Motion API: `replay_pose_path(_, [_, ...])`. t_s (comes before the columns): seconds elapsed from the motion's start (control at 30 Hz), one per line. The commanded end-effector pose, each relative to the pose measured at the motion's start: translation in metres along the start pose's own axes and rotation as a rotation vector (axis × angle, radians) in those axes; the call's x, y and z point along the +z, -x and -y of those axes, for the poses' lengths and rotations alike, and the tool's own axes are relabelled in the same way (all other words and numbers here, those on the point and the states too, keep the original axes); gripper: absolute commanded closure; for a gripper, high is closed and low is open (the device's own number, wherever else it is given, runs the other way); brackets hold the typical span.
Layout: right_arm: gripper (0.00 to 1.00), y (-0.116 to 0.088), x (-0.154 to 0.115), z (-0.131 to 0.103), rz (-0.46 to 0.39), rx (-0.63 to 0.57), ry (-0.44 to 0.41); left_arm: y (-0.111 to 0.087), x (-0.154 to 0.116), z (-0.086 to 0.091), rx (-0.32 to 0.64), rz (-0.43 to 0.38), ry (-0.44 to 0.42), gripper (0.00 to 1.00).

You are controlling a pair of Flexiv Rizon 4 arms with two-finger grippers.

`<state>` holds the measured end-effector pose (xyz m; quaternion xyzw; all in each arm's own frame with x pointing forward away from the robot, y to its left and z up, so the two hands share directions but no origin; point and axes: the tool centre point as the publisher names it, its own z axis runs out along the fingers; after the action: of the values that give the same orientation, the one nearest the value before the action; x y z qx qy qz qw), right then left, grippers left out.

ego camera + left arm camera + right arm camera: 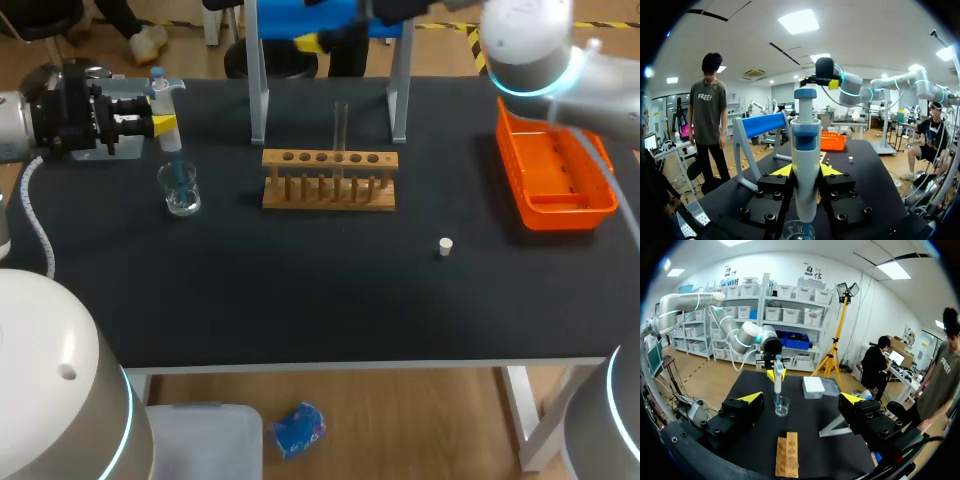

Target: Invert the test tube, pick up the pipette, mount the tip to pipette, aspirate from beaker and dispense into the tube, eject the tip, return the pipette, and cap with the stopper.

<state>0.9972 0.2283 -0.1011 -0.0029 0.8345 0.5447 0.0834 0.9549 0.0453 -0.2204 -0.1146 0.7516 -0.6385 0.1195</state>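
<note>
My left gripper [163,125] clenched the pipette [806,165], its tip down in the beaker [180,190]; my right gripper [802,398] hung released; the test tube [341,125] stood in the rack [330,190].

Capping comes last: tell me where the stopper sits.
Head view: the stopper lies on the black table right of centre, nearer the camera than the wooden rack, left of the orange tray.
</note>
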Motion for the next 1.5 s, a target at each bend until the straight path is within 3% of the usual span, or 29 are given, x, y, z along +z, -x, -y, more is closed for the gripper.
replay_pose_path(0.03, [0.00, -0.017, -0.112, 0.040, 0.022, 0.011, 0.084, 0.000, -0.001, 0.001, -0.001, -0.001, 0.002, 1.00])
replay_pose_path(0.33, [0.00, -0.047, -0.141, 0.106, 0.000, 0.064, 0.149, 0.000, -0.001, 0.001, -0.001, -0.001, 0.002, 1.00])
replay_pose_path(0.5, [0.00, -0.058, -0.135, 0.139, 0.006, 0.092, 0.241, 0.000, -0.001, 0.001, -0.001, -0.001, 0.002, 1.00])
replay_pose_path(0.63, [0.00, -0.066, -0.119, 0.159, 0.017, 0.078, 0.260, 0.000, -0.001, 0.001, -0.001, -0.001, 0.002, 1.00])
replay_pose_path(0.97, [0.00, -0.066, -0.079, 0.174, 0.044, 0.060, 0.192, 0.000, -0.001, 0.001, -0.001, -0.001, 0.002, 1.00])
replay_pose_path(1.5, [0.00, -0.058, -0.050, 0.163, 0.034, 0.055, 0.170, 0.000, -0.001, 0.001, -0.001, -0.001, 0.002, 1.00])
